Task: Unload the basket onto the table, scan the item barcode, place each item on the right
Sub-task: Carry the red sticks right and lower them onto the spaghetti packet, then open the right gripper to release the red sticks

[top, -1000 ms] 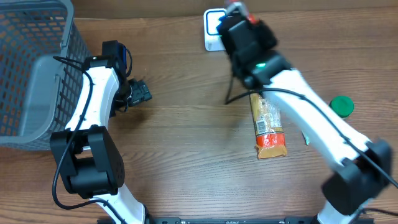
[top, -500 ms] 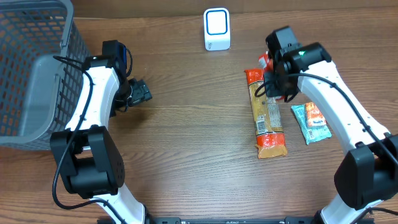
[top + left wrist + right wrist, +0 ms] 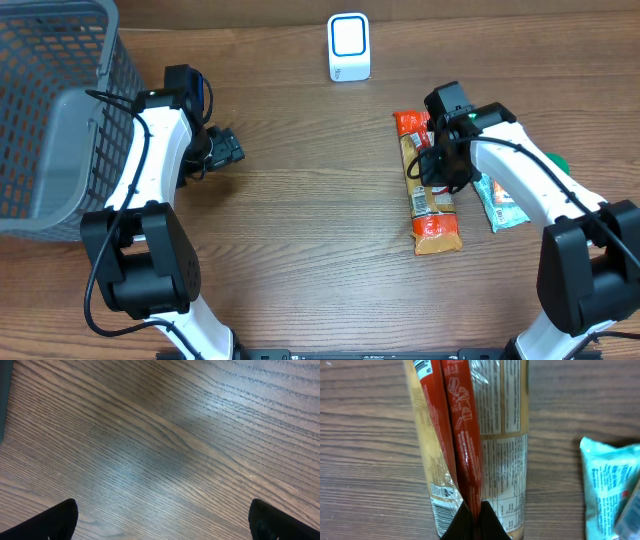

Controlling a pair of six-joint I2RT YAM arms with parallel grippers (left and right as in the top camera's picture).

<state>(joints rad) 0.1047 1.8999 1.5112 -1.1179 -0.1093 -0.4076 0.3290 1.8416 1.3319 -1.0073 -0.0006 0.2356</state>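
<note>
A long packet (image 3: 430, 200) with red ends, clear film and a label lies on the table at centre right. In the right wrist view its red back seam (image 3: 462, 445) stands up as a fin, and my right gripper (image 3: 475, 521) is shut on that fin near the packet's (image 3: 505, 435) middle. A barcode (image 3: 442, 510) shows on the packet's left side by the jaws. The white scanner (image 3: 348, 47) stands at the back centre. Far to the left, my left gripper (image 3: 225, 148) hangs open over bare wood (image 3: 160, 445), with nothing between its fingertips (image 3: 60, 520).
A teal snack packet (image 3: 500, 203) lies just right of the long packet, also seen at the right wrist view's edge as the teal packet (image 3: 607, 490). A green lid (image 3: 555, 160) peeks out behind the right arm. A grey mesh basket (image 3: 50, 110) fills the left side.
My right gripper has swung from beside the scanner back toward me and down onto the long packet. The packet's near end has stayed put. The left arm has not moved.
</note>
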